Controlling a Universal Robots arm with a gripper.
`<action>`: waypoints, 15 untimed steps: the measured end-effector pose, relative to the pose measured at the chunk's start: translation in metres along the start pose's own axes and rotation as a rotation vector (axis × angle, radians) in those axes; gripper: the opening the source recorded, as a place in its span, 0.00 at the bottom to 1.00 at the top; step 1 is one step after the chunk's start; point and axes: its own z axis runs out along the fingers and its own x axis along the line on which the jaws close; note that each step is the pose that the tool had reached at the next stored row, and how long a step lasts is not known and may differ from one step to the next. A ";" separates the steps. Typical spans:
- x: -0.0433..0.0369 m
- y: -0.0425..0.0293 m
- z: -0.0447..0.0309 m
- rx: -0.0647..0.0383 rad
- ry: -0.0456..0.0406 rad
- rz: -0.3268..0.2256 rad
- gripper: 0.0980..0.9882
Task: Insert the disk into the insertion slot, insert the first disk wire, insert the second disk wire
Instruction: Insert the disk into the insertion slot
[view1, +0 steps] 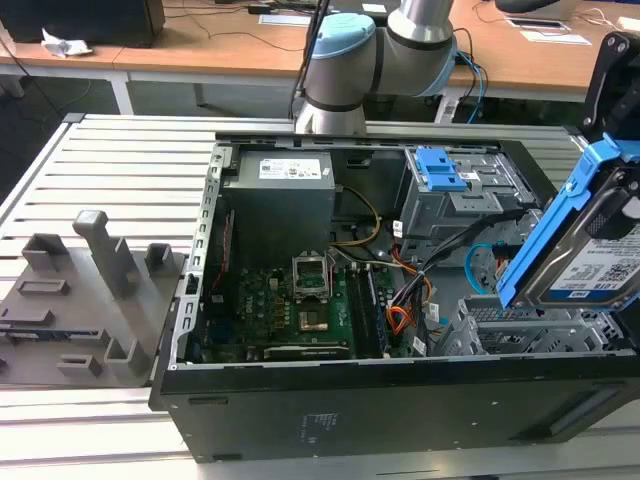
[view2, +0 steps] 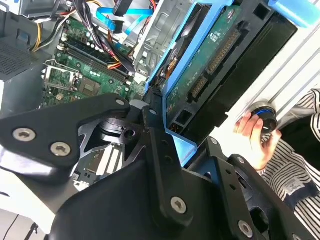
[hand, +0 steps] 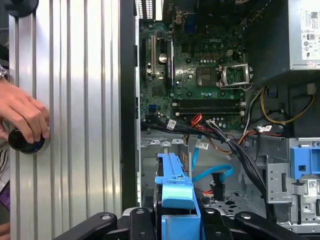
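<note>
Robot jaws clamped on the blue-framed disk (view1: 585, 245) hold it tilted just above the insertion slot (view1: 520, 328) inside an open computer case (view1: 300, 420); from this angle it could catch the slot's rim or snag the light blue cable (view1: 477, 262) beside the slot

Robotics lab: slotted aluminium bench (view1: 130, 160), open computer case (view1: 350, 410), desks (view1: 200, 50) behind.

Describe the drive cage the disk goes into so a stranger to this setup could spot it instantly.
Find the open black computer case. At its near corner on the exterior view's right, just below the tilted blue-framed disk, sits the insertion slot: a low grey perforated cage, lacking the blue latch of the taller cage behind it.
</note>
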 end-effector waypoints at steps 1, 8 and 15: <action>0.0000 -0.0001 0.0023 0.000 -0.0001 0.000 0.30; 0.0000 -0.0008 0.0199 0.000 0.0000 0.000 0.30; -0.0073 0.0042 0.0314 0.000 -0.0151 -0.001 0.30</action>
